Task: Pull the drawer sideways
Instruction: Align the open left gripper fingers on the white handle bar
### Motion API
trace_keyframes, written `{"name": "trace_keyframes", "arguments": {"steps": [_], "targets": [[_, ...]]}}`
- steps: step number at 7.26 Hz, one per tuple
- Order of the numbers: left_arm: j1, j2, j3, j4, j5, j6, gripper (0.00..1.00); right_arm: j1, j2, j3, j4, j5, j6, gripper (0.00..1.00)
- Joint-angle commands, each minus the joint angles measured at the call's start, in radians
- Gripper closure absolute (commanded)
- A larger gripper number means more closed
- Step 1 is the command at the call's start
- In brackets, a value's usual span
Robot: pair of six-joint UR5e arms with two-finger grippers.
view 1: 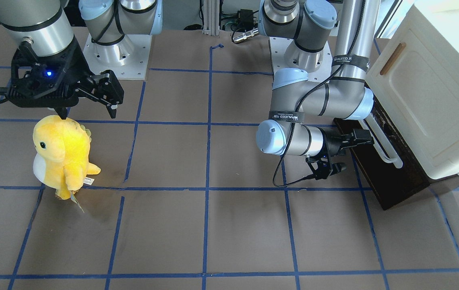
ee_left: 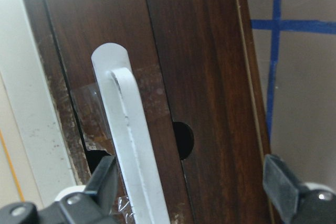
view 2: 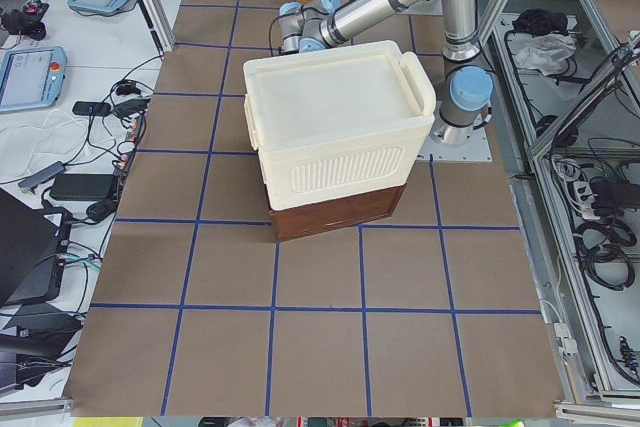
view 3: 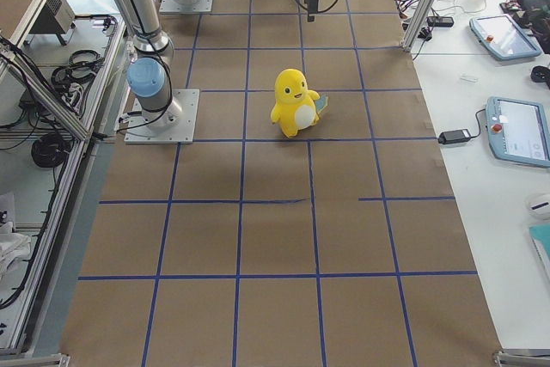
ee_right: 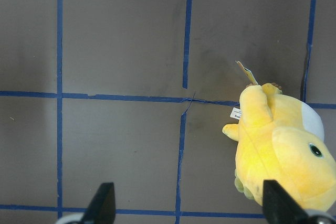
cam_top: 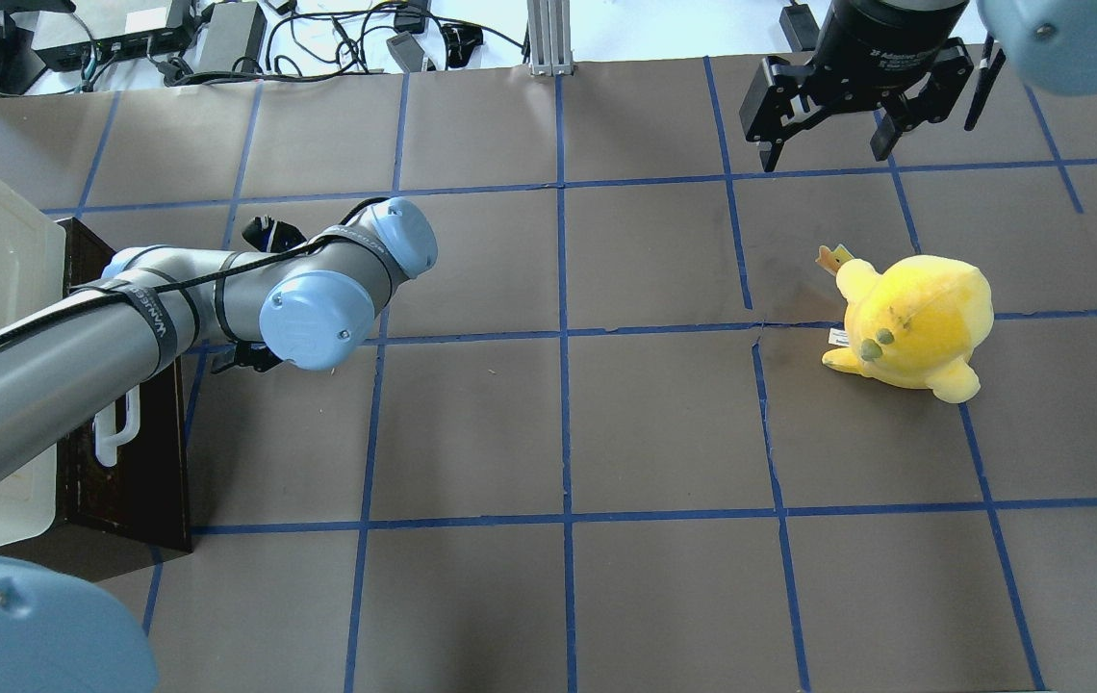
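Observation:
The drawer [view 1: 386, 177] has a dark brown wooden front and a long white bar handle [view 1: 383, 141]. It sits under the cream cabinet [view 1: 426, 88] at the table's end on my left. None of its inside shows. My left gripper [view 1: 362, 139] is open at the near end of the handle. In the left wrist view the handle [ee_left: 131, 150] runs just inside one finger [ee_left: 105, 179], the other finger [ee_left: 281, 182] is down by the floor side, and the jaws are not closed on the handle. My right gripper [cam_top: 823, 144] is open and empty, above the table.
A yellow plush toy [cam_top: 914, 322] stands on the brown paper on my right side, under and beside the right gripper [ee_right: 189, 208]. The cabinet door has a small brown handle [view 1: 392, 58]. Blue tape lines grid the table. Cables lie beyond the far edge.

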Motion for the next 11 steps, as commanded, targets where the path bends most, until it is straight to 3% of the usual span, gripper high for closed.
{"name": "trace_keyframes", "arguments": {"steps": [1, 11], "targets": [[0.000, 0.012, -0.018, -0.044, 0.032, 0.001, 0.00, 0.000, 0.000, 0.000, 0.000, 0.000, 0.000, 0.00], [0.047, 0.027, -0.043, -0.075, 0.110, 0.004, 0.06, 0.000, 0.000, 0.000, 0.000, 0.000, 0.000, 0.00]]}}
